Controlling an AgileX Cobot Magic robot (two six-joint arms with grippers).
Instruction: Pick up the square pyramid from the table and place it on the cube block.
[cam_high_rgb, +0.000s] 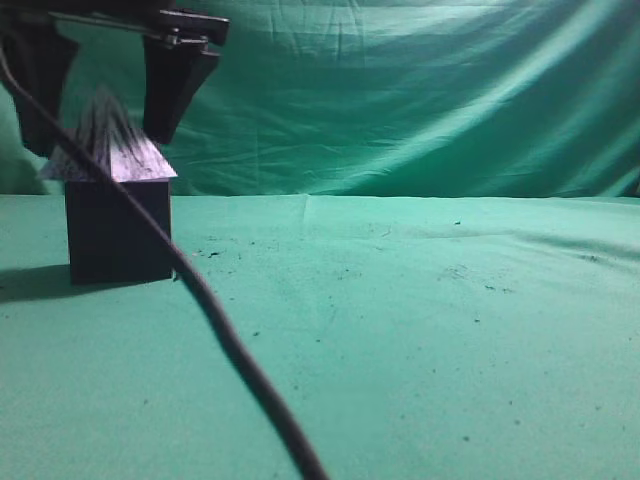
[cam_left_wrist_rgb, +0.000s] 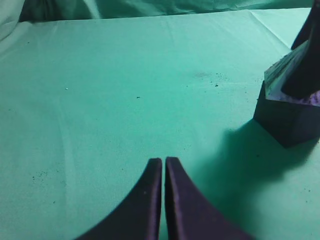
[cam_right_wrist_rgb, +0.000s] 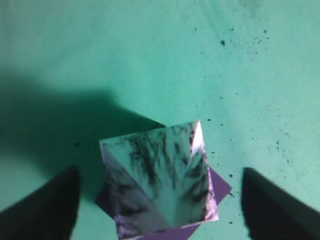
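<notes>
The marbled whitish-lavender square pyramid (cam_high_rgb: 125, 155) sits on the dark cube block (cam_high_rgb: 120, 235) at the left of the green table (cam_high_rgb: 420, 340). Its base is turned relative to the cube's top and overhangs it. My right gripper (cam_high_rgb: 100, 135) hangs over it, open, with one finger on each side of the pyramid and neither touching it. From above, the right wrist view shows the pyramid (cam_right_wrist_rgb: 160, 180), a purple corner of the cube (cam_right_wrist_rgb: 221, 188) and the open gripper (cam_right_wrist_rgb: 161, 175). My left gripper (cam_left_wrist_rgb: 163, 161) is shut and empty, low over the cloth, with the cube (cam_left_wrist_rgb: 285, 122) and pyramid (cam_left_wrist_rgb: 276, 80) to its right.
A black cable (cam_high_rgb: 230, 345) runs slantwise from the upper left down to the bottom edge in front of the cube. A draped green backdrop (cam_high_rgb: 420, 90) stands behind the table. Small dark crumbs (cam_right_wrist_rgb: 260, 37) speckle the cloth.
</notes>
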